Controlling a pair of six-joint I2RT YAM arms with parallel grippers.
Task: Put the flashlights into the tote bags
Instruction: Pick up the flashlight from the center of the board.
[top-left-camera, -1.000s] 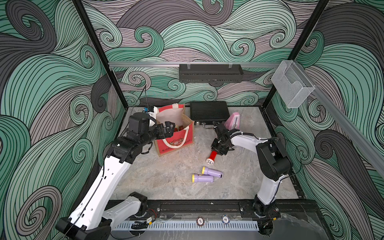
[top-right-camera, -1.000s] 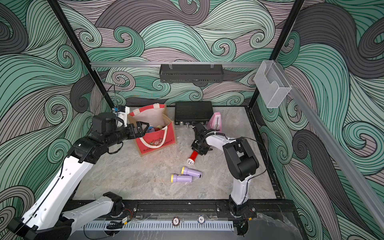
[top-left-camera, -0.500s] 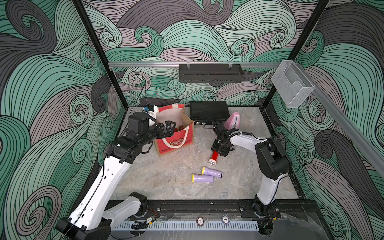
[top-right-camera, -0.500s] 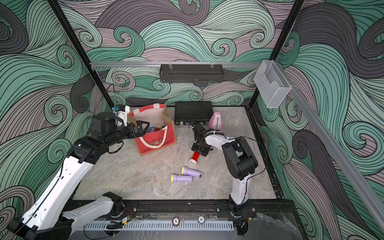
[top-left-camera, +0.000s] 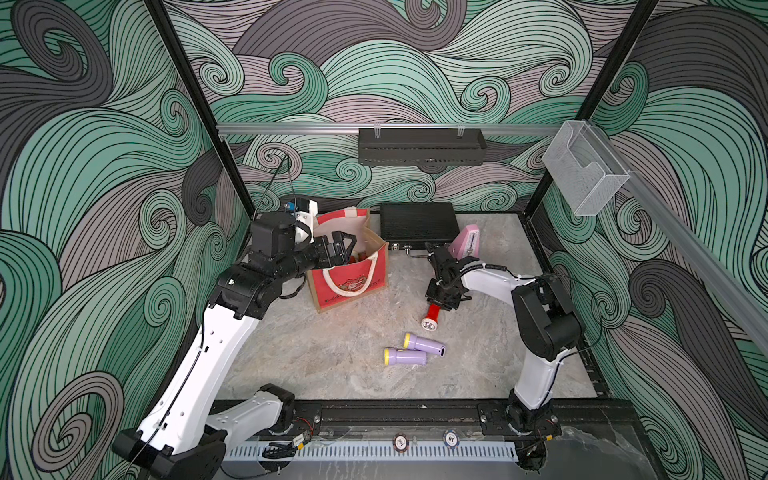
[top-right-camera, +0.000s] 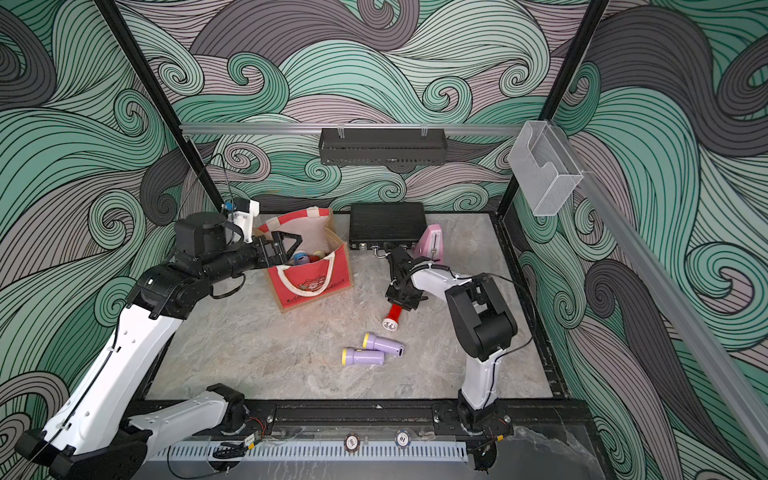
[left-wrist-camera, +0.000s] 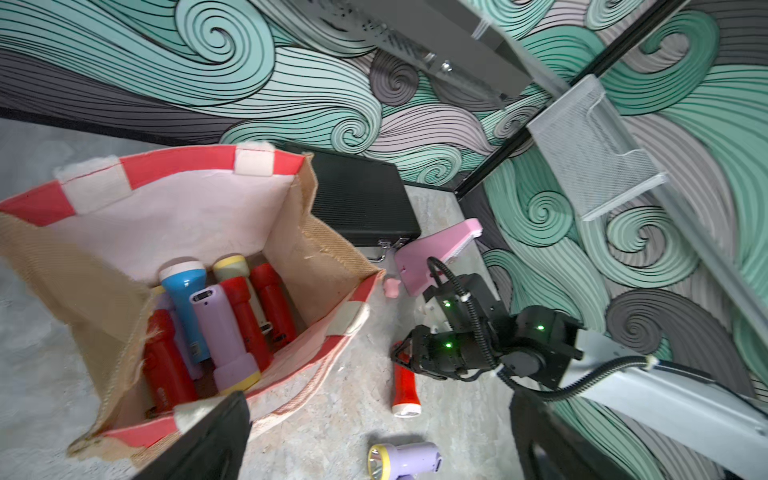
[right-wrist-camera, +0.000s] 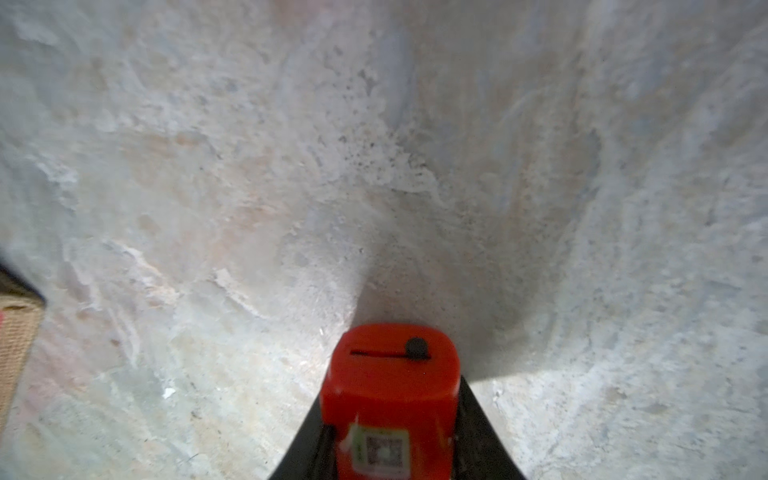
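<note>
While my left gripper (top-left-camera: 347, 249) hangs open over the tote bag (top-left-camera: 353, 291), my right gripper (top-left-camera: 441, 304) pinches a red flashlight (top-left-camera: 431, 318). That's just right of center.

Left claw (top-right-camera: 289, 244) wide; right claw (top-left-camera: 441, 300) tight

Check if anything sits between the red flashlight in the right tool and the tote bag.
Nothing lies on the bare table between the red flashlight, gripped by the right tool, and the tote bag. The open left tool does hang over the bag's mouth, though, and may crowd the drop.
</note>
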